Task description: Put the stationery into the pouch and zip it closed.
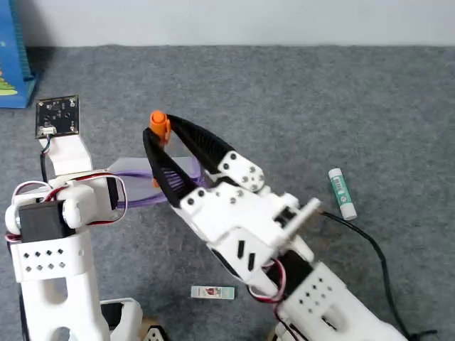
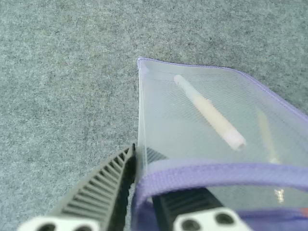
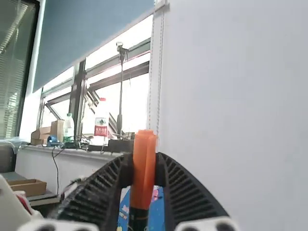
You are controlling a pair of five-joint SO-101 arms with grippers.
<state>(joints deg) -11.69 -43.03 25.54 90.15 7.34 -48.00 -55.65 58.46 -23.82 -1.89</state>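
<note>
A see-through pouch with purple edging is held up off the grey carpet, partly under the arms. Inside it are a white pen and a thin pale pencil. My left gripper is shut on the pouch's purple rim near a corner. My right gripper is over the pouch, shut on an orange marker that stands upright between the black fingers. A green-and-white glue stick lies on the carpet to the right. A small flat eraser lies near the front.
A blue box stands at the back left corner. A black cable runs over the carpet on the right. Open carpet stretches across the back and the right.
</note>
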